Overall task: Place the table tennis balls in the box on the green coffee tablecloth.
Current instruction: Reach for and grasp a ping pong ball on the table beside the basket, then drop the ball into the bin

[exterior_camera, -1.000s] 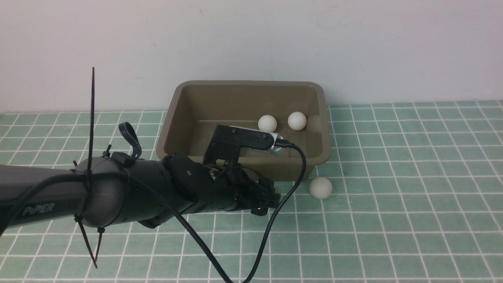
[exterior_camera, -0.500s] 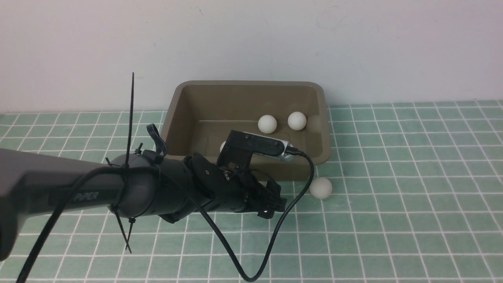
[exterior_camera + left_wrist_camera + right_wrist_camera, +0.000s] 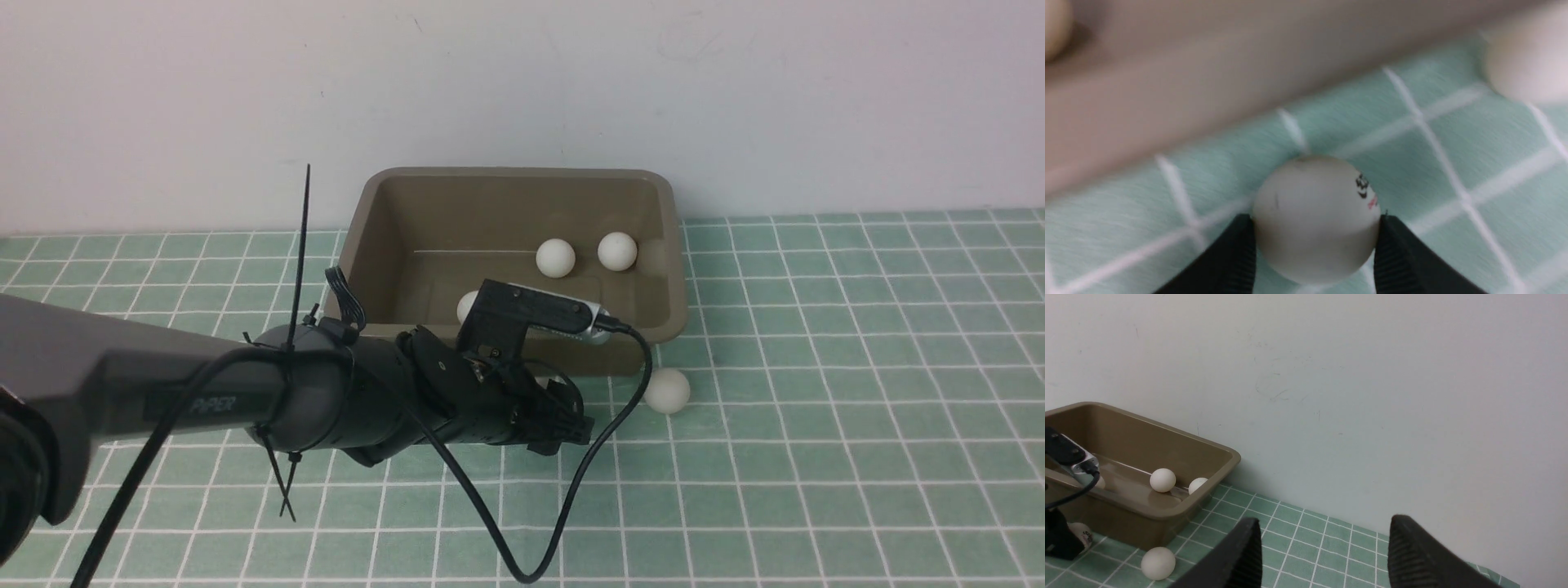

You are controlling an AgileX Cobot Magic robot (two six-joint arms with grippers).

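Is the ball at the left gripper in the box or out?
Out: the marked ball lies on the green cloth beside the box wall, between the fingers of the left gripper.

Front: looks forward and down at the box (image 3: pixel 490 208) by the wall (image 3: pixel 522 82). Left wrist: sits very close above the green coffee tablecloth (image 3: pixel 1494 151). Right wrist: from farther off, shares box and wall with front.

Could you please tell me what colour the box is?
The box is olive-brown, clearest in the front view.
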